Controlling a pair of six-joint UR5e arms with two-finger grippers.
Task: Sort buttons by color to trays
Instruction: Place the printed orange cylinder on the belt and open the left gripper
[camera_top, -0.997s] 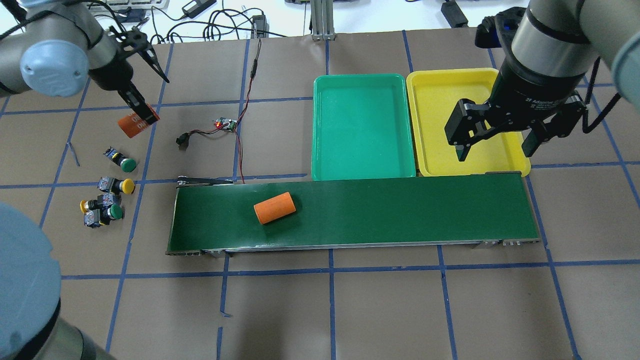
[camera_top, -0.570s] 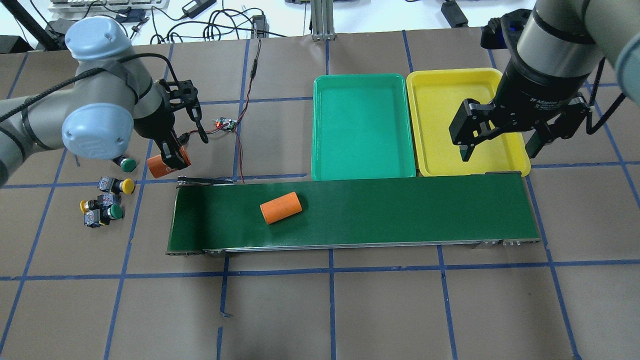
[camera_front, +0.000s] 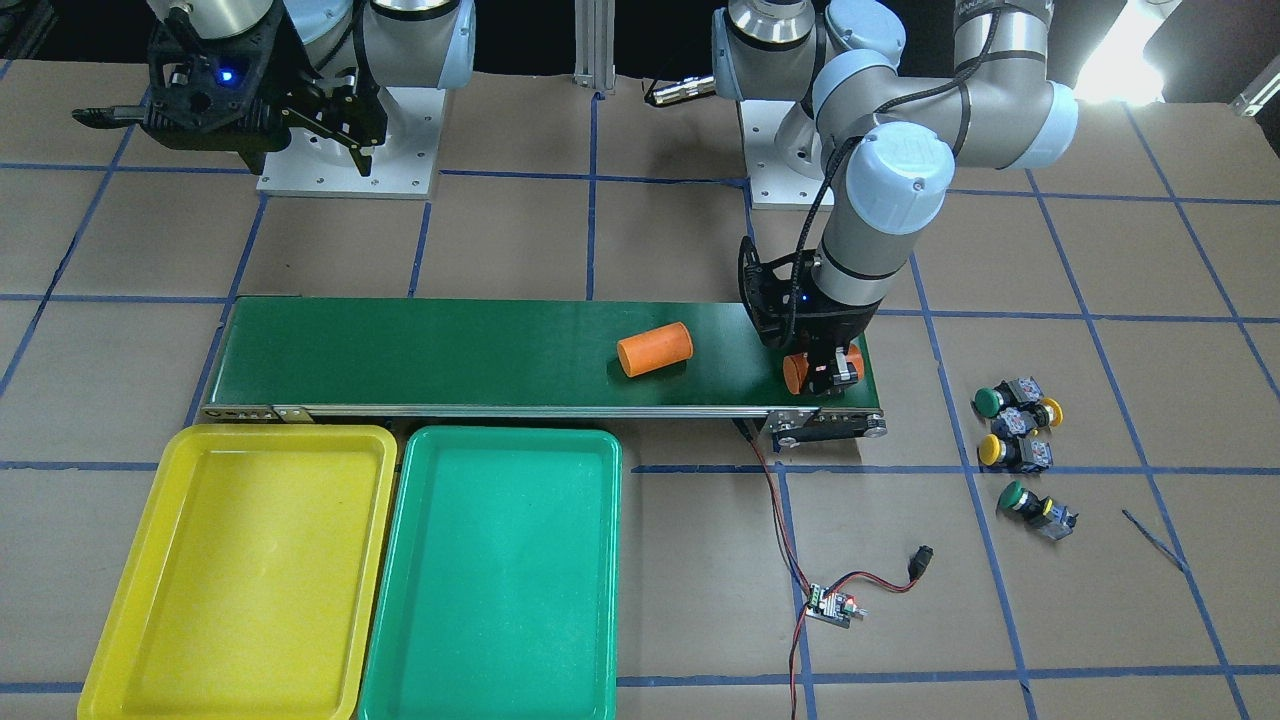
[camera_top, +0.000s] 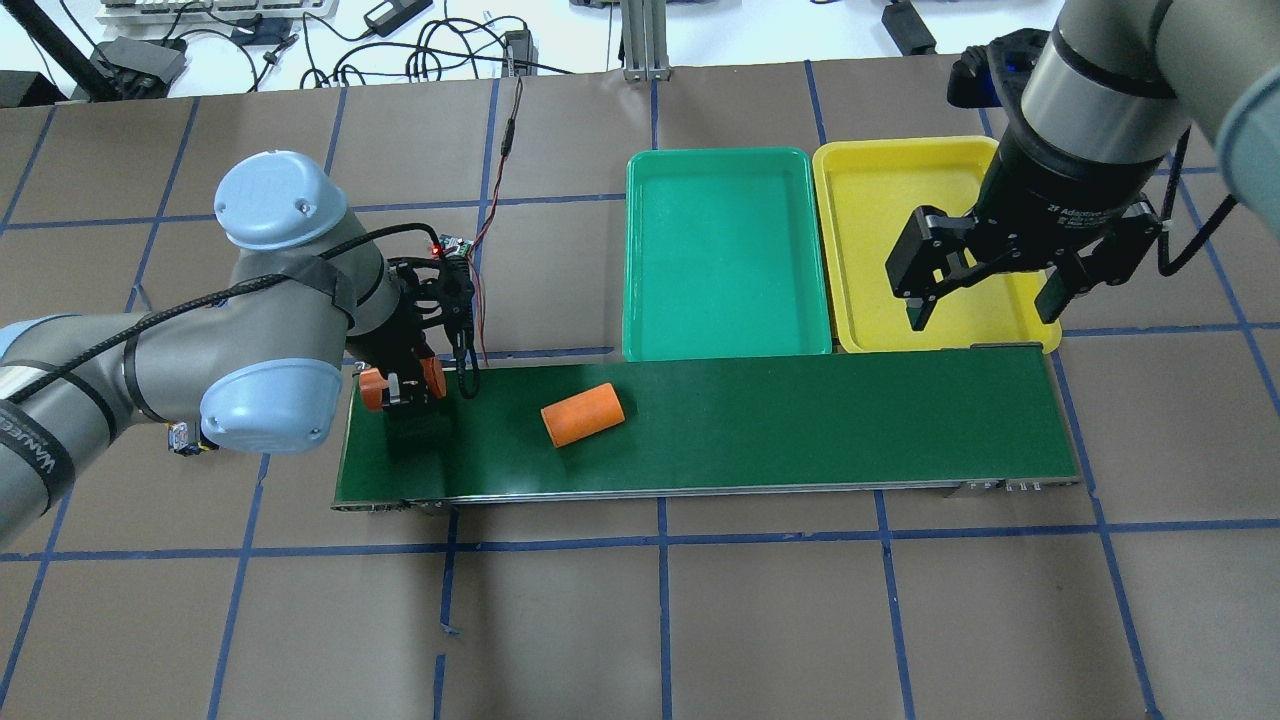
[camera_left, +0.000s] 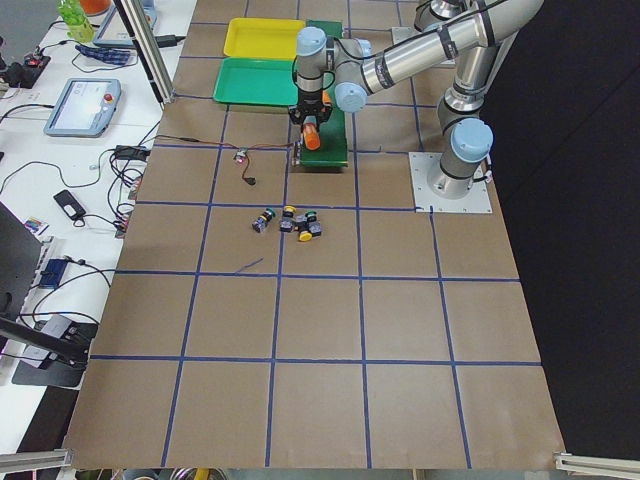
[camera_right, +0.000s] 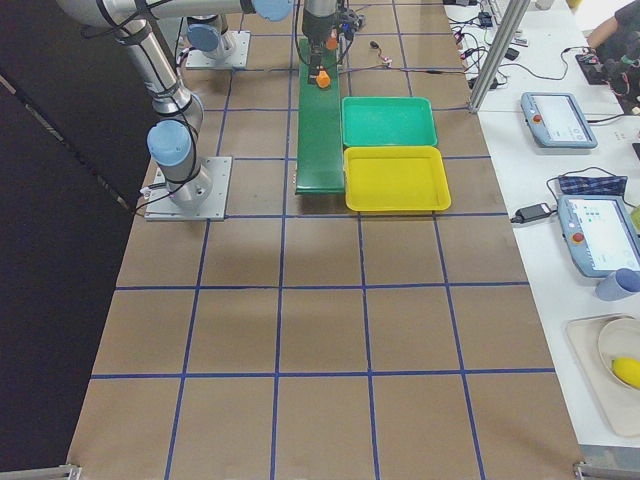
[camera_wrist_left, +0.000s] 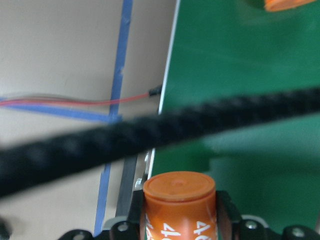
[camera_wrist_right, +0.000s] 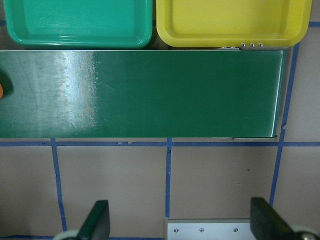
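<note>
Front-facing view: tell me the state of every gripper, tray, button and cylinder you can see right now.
left gripper: shut on the held cylinder.
right gripper: open, empty.
held cylinder: clamped between the fingers, over the end of the belt.
loose cylinder: lying on its side on the belt.
yellow tray: empty.
green tray: empty.
buttons: all four on the table, unsorted.

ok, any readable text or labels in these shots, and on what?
"2F Adaptive", remainder hidden: black body of the right gripper.
White digits, cropped, beginning "4": orange cylinder clamped in the left gripper.
White lettering on the left arm's black strap: too blurred to read.
Grey tablet screens in side views: too small.
</note>
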